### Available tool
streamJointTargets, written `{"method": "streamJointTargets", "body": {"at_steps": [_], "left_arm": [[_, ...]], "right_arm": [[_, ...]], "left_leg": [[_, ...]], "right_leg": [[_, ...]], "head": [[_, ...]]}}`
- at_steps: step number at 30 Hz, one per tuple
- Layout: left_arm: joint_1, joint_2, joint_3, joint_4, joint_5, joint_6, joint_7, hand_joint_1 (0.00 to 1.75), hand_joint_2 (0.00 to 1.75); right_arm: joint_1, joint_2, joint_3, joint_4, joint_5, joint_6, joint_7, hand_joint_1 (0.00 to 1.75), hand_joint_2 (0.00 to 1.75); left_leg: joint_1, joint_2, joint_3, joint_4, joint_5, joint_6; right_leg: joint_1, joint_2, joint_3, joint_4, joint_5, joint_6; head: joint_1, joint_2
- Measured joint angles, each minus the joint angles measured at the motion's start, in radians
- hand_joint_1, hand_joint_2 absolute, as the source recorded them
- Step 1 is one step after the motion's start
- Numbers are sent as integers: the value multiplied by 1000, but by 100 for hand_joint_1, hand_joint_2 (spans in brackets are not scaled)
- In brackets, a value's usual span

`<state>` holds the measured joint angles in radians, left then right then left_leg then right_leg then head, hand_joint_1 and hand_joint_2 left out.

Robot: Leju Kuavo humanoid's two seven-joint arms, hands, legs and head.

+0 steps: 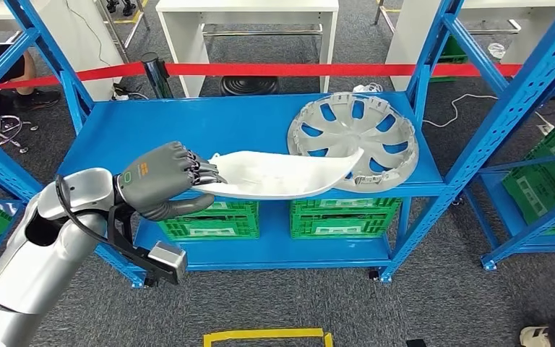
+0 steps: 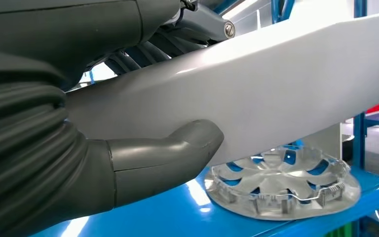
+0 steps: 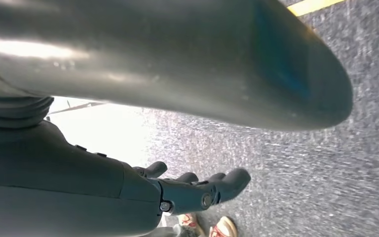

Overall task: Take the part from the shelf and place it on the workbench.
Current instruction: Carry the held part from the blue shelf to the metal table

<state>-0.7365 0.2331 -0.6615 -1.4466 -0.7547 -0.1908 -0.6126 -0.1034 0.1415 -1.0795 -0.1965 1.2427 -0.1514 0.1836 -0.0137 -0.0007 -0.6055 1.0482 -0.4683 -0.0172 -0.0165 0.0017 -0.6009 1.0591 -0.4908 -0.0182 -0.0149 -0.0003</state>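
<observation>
Gripping one end of a long white curved part (image 1: 282, 175), the left hand (image 1: 160, 181) has its fingers (image 1: 201, 170) closed over the top of it and the thick thumb (image 2: 177, 148) pressed against its underside. The part is a smooth, slightly bent panel. In the head view it stretches along the front edge of the blue shelf (image 1: 188, 126), and its far end passes over the front rim of a silver wheel cover (image 1: 354, 137). The left wrist view shows the part raised above the shelf surface, with the wheel cover (image 2: 281, 180) lying flat below it, near the right front corner of the shelf.

Under this shelf, on the lower level, two green plastic crates (image 1: 274, 217) stand side by side. A red barrier tape (image 1: 296, 69) runs behind the rack, and a white table (image 1: 249, 22) stands further back. Yellow tape (image 1: 267, 336) marks the grey carpet floor in front.

The right hand (image 3: 197, 190) hangs over the carpet with its fingers apart and only lightly bent, holding nothing. A person's shoes (image 3: 212, 228) are just beyond it on the floor
</observation>
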Motion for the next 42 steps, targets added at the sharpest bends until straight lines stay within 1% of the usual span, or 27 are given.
{"method": "streamJointTargets", "body": {"at_steps": [2, 4, 5, 6, 7, 10, 12, 15, 16, 17, 19, 20, 21, 22, 24, 26, 27, 30, 31, 33, 35, 36, 37, 38, 40, 41, 42], "left_arm": [[-2, -1, 0, 9, 0, 3, -1, 175, 175], [-2, -3, -1, 19, -1, 5, -1, 175, 175], [-1, -4, -1, 25, -2, 5, 0, 175, 175], [0, -4, -1, 31, -2, 5, 0, 175, 175], [0, -4, -2, 35, -3, 5, 1, 175, 175], [-6, -5, -1, 44, -3, 5, 3, 175, 175], [-15, -8, -1, 50, -4, 5, 5, 175, 175], [-23, -12, -1, 63, -4, 4, 8, 175, 175], [-27, -15, -1, 68, -4, 4, 9, 175, 175], [-32, -18, -1, 73, -4, 4, 9, 175, 175], [-38, -25, -2, 83, -4, 3, 8, 175, 175], [-38, -27, -4, 87, -4, 2, 7, 175, 175], [-37, -30, -5, 92, -4, 2, 7, 175, 175], [-37, -34, -7, 96, -4, 1, 8, 175, 175], [-38, -46, -9, 103, -4, 0, 10, 175, 175], [-38, -56, -9, 105, -4, 0, 11, 175, 175], [-38, -60, -10, 105, -6, 0, 12, 175, 175], [-35, -62, -11, 104, -9, 1, 12, 175, 175], [-34, -62, -11, 104, -10, 1, 12, 175, 175], [-32, -60, -11, 104, -12, 1, 12, 175, 175], [-27, -60, -11, 105, -13, 1, 12, 175, 175], [-24, -60, -11, 106, -14, 1, 12, 175, 175], [-20, -60, -11, 107, -15, 1, 12, 175, 175], [-19, -60, -11, 107, -16, 1, 11, 175, 175], [-20, -60, -11, 107, -19, 1, 11, 175, 175], [-23, -60, -10, 107, -19, 1, 12, 175, 175], [-25, -60, -10, 107, -20, 1, 12, 175, 175]], "right_arm": [[0, 1, 0, 0, 0, -1, 2, 0, 0], [0, 1, 0, 0, 3, -2, 2, 0, 0], [1, 1, 0, 0, 7, -2, 2, 0, 0], [1, 1, 0, 0, 10, -1, 2, 0, 0], [1, 1, 0, 0, 13, 0, 2, 0, 0], [-1, 1, 0, 0, 16, 4, 2, 0, 0], [-2, 1, 0, 0, 16, 4, 2, 0, 0], [-1, 0, 0, 0, 17, 4, 2, 0, 0], [-1, 0, 0, 0, 16, 4, 2, 0, 0], [-1, -1, 0, 0, 16, 4, 2, 0, 0], [-1, -3, 0, 0, 14, 4, 2, 0, 0], [-1, -5, 0, 0, 12, 4, 2, 0, 0], [0, -6, 0, 0, 11, 4, 3, 0, 0], [0, -8, 0, 0, 9, 4, 5, 0, 0], [-1, -9, 0, 0, 5, 4, 8, 0, 0], [-3, -11, 0, 0, 2, 3, 8, 0, 0], [-4, -11, 0, 0, 1, 2, 8, 0, 0], [-1, -11, -1, 0, -5, -1, 8, 0, 0], [0, -10, -1, 0, -6, -2, 8, 0, 0], [1, -10, -2, 0, -7, -3, 8, 0, 0], [1, -10, -3, 0, -7, -5, 8, 0, 0], [1, -10, -4, 0, -7, -5, 8, 0, 0], [1, -10, -5, 0, -7, -5, 8, 0, 0], [1, -10, -7, 0, -7, -5, 8, 0, 0], [1, -9, -10, 0, -8, -4, 8, 0, 0], [1, -8, -11, 0, -8, -4, 8, 0, 0], [1, -7, -12, 0, -8, -4, 8, 0, 0]], "left_leg": [[3, -1, -25, 57, -41, -13], [9, -1, -78, 184, -109, -25], [12, -1, -99, 239, -129, -29], [15, -1, -106, 264, -133, -30], [17, -1, -95, 250, -117, -30], [15, -2, 10, 57, -36, -21], [10, -4, 43, -13, -22, -12], [8, -3, 41, -25, -11, 7], [9, -2, 40, -31, -4, 15], [11, -1, 38, -37, 3, 23], [10, 0, 31, -40, 11, 33], [9, 1, 26, -38, 13, 35], [8, 2, 20, -35, 14, 35], [7, 2, 15, -30, 15, 35], [8, 2, 3, -16, 15, 32], [5, 0, -8, -2, 14, 24], [3, 0, -11, 2, 14, 18], [4, -2, -15, 2, 18, 0], [4, -2, -21, 13, 8, -6], [8, -2, -52, 88, -46, -18], [12, -2, -99, 211, -113, -27], [13, -2, -110, 251, -128, -29], [14, -2, -106, 259, -126, -29], [14, -2, -82, 226, -107, -27], [12, -2, 2, 90, -58, -16], [9, -2, 36, 30, -43, -10], [5, -3, 56, -7, -36, -4]], "right_leg": [[-5, -1, -2, -6, 7, -10], [-7, -1, -6, -6, 11, -14], [-7, -2, -8, -6, 12, -14], [-7, -2, -9, -6, 14, -13], [-7, -1, -10, -6, 16, -12], [-7, 0, -12, -6, 20, -4], [-6, 0, -16, -8, 27, 8], [-8, 0, -20, -12, 34, 27], [-8, 0, -27, 1, 21, 32], [-8, 0, -41, 33, -2, 34], [-7, 1, -92, 151, -71, 37], [-7, 1, -116, 208, -96, 38], [-7, 1, -127, 242, -105, 38], [-7, 0, -120, 238, -95, 39], [-8, -1, -57, 131, -45, 38], [-6, -2, -2, 30, -16, 33], [-5, -1, 6, 10, -13, 29], [-4, 1, 1, 6, -3, 10], [-6, 0, -1, 2, 2, 3], [-9, -1, -5, -3, 11, -7], [-9, -2, -13, -3, 17, -9], [-9, -2, -18, -3, 20, -9], [-9, -2, -21, -3, 23, -9], [-9, -2, -24, -3, 26, -7], [-8, -2, -27, -3, 32, -2], [-7, -1, -29, -3, 35, 2], [-7, -1, -31, -4, 39, 8]], "head": [[-2, 0], [-3, 0], [-3, 0], [-3, 0], [-3, 0], [-3, 0], [-2, 0], [-2, 0], [-1, 0], [0, 0], [1, 0], [1, 0], [1, 0], [1, 0], [2, 0], [1, 0], [1, 0], [1, 0], [0, 0], [-3, 0], [-5, 0], [-5, 0], [-5, 0], [-5, 0], [-5, 0], [-5, 0], [-4, 0]]}}
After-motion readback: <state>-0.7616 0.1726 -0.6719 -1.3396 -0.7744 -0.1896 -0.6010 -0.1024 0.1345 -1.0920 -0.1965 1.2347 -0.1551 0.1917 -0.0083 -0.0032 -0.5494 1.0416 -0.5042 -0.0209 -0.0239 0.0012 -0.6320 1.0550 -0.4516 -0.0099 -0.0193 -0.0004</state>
